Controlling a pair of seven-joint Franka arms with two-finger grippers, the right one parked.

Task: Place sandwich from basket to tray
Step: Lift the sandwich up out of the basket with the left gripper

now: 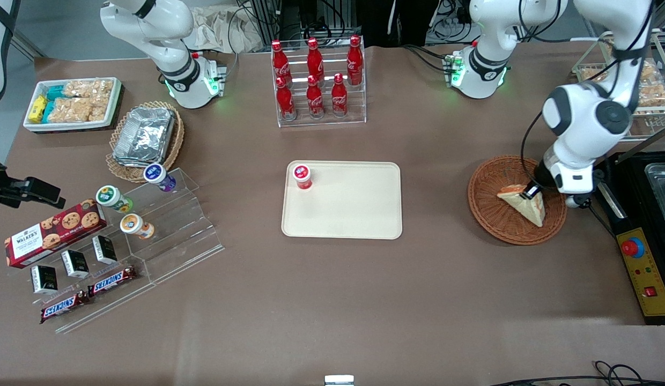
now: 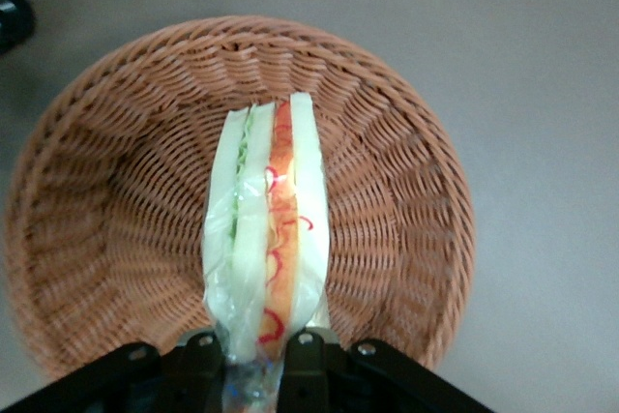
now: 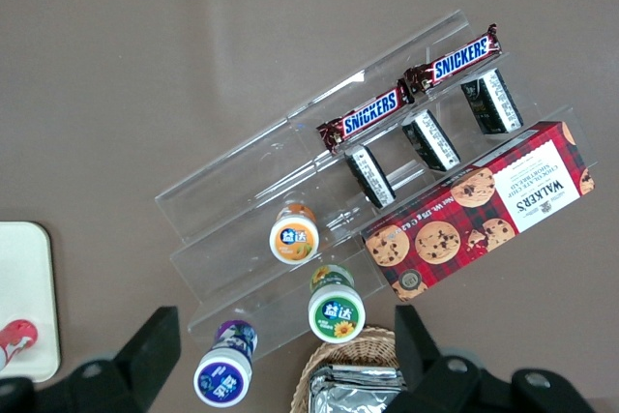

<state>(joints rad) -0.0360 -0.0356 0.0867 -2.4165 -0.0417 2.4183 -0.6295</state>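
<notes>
One sandwich (image 2: 263, 229) is the whole job, and the step in hand looks like the grasp: the gripper (image 1: 531, 193) is above the middle of the basket, with its fingers (image 2: 306, 343) closed on one end of the wedge. In the wrist view the two black fingertips sit either side of the clear wrapper and bread, pressing against them, so the jaws read as clamped on the sandwich rather than standing loose around it.

The sandwich is in the basket, standing on its edge so the filling layers show, red-orange and green between pale bread. Most of its length runs out from the jaws across the basket floor toward the front camera. Whether it has left the wicker at all cannot be told.

Next, by my judgement, comes a straight lift high enough to clear the basket rim, then a carry sideways to the tray (image 1: 359, 214), which lies well apart from the basket, toward the parked arm's end of the table. A small red-capped bottle (image 1: 302, 176) stands on the tray at the corner farthest from the basket, so the bare part nearer the basket is the safer spot. Held by one end only, the soft wedge may sag or swing.
</notes>
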